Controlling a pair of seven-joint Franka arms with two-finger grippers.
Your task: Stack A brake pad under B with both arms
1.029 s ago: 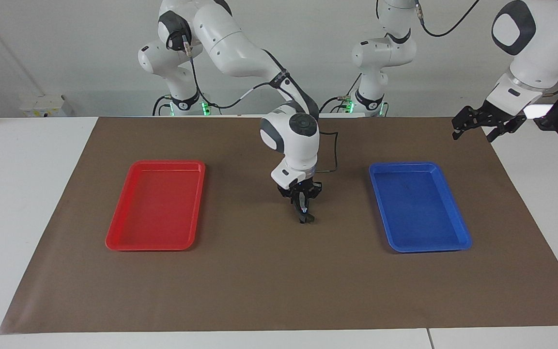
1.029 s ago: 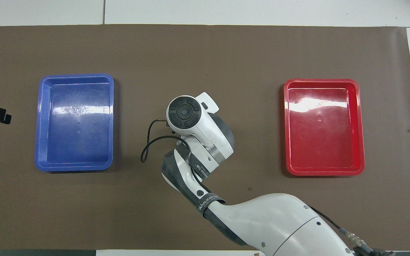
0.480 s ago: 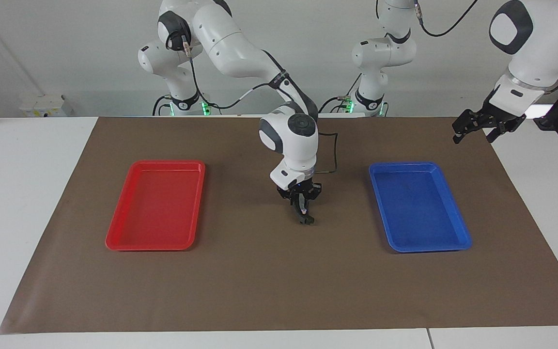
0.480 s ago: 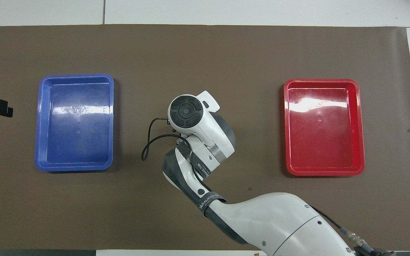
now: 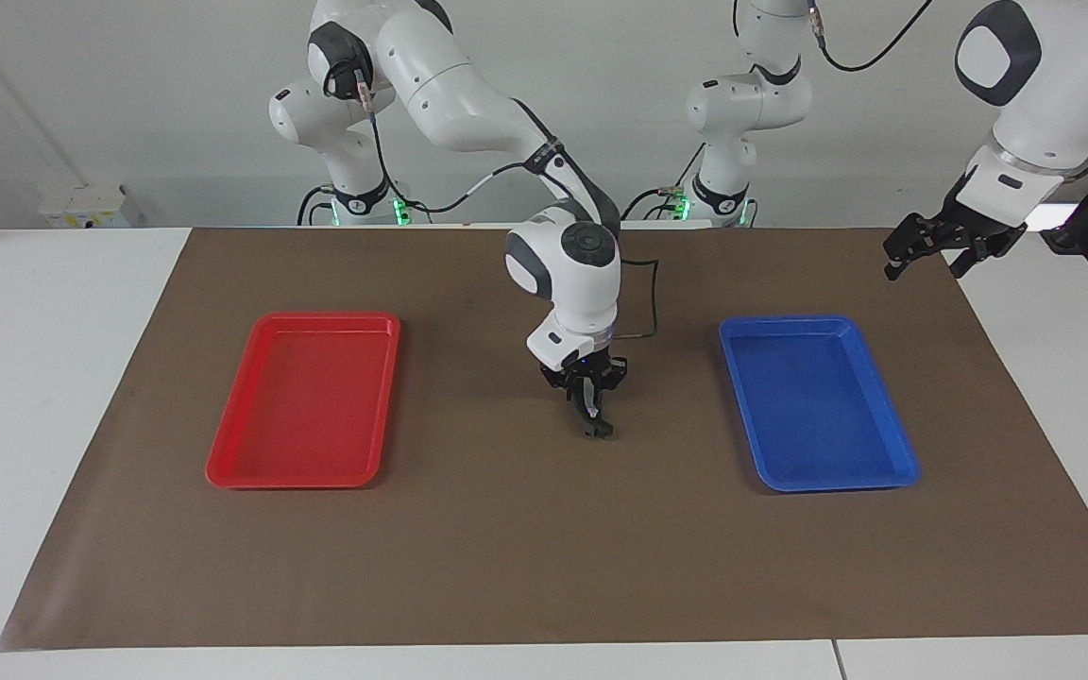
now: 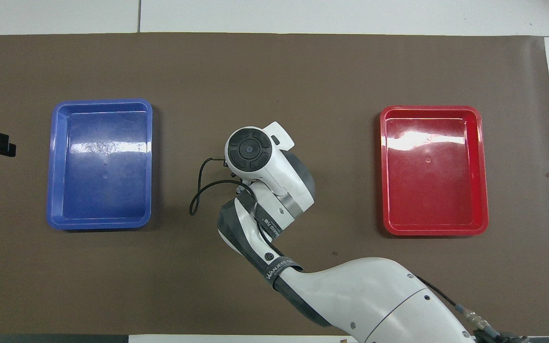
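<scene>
**Two trays, two arms, pads not plainly in sight**

I count two trays on the brown mat (image 5: 525,548): one red tray (image 5: 303,401) toward the right arm's end of the table and one blue tray (image 5: 818,401) toward the left arm's end. Both hold nothing that I can see.

The right gripper (image 5: 593,420) hangs point-down over the mat between the trays, its tips at or just above the surface. A small dark shape sits at its tips; it may be a brake pad, but I cannot tell, nor whether the fingers are closed. From overhead the arm's wrist covers that spot. A band on the right arm (image 6: 277,269) reads "WANJEED".

The left gripper (image 5: 941,247) waits raised over the mat's edge, its fingers spread wide and holding nothing.
</scene>
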